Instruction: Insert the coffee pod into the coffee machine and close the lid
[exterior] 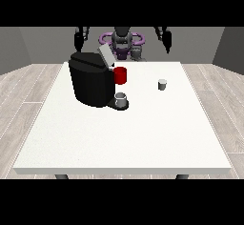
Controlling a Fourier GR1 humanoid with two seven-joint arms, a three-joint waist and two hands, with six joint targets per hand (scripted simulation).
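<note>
A black coffee machine (90, 78) stands on the white table (124, 133) left of centre, its grey lid (106, 56) tilted up and open. A small grey coffee pod (162, 84) sits on the table to the right of the machine. Both hands hang raised behind the table's far edge, away from the pod and the machine: the hand at the view's left (79, 39) above the machine's back, the hand at the view's right (166, 39) beyond the pod. Neither hand holds anything.
A red part (120, 75) shows at the machine's front, with a grey cup (121, 99) on its base below. The robot's torso (122, 43) is behind the far edge. Wide bare tabletop lies toward the camera.
</note>
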